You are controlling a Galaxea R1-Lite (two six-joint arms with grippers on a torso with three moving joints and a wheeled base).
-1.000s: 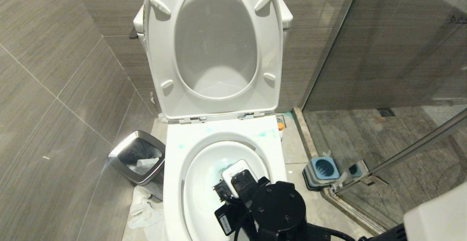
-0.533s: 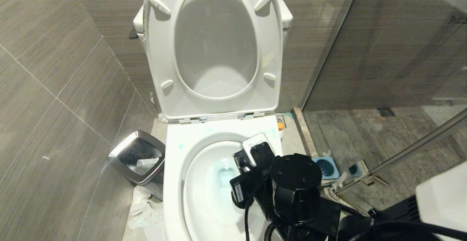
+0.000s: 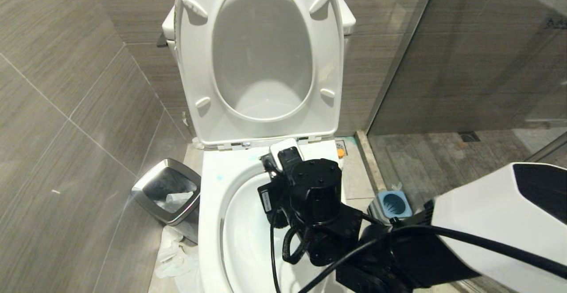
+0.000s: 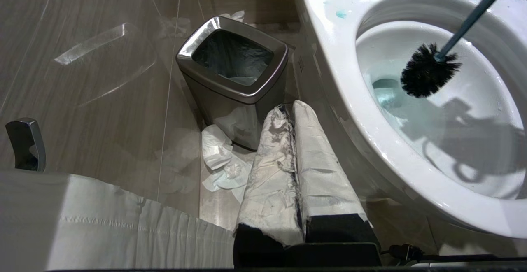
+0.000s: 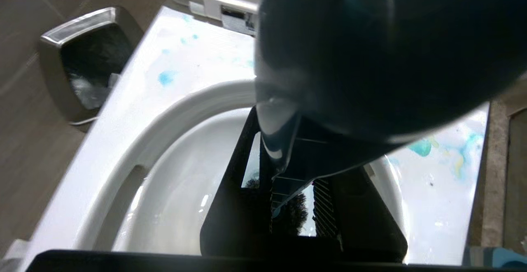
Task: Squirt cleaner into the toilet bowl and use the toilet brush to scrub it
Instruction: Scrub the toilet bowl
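I see the right gripper [image 5: 288, 198] clamped on the toilet brush [image 4: 428, 74] handle, bristle head hanging inside the toilet bowl [image 4: 329, 45] above the water. Left gripper [image 4: 294, 111] closed, empty, beside the bowl.

The right arm [image 3: 483, 235] has a glossy white shell with a black inset, ending in a round black wrist housing [image 3: 316, 191] studded with small screws. Black cables loop beneath it at lower centre. The left pincer [image 4: 294, 111] has two long fingers wrapped in crinkled white tape.
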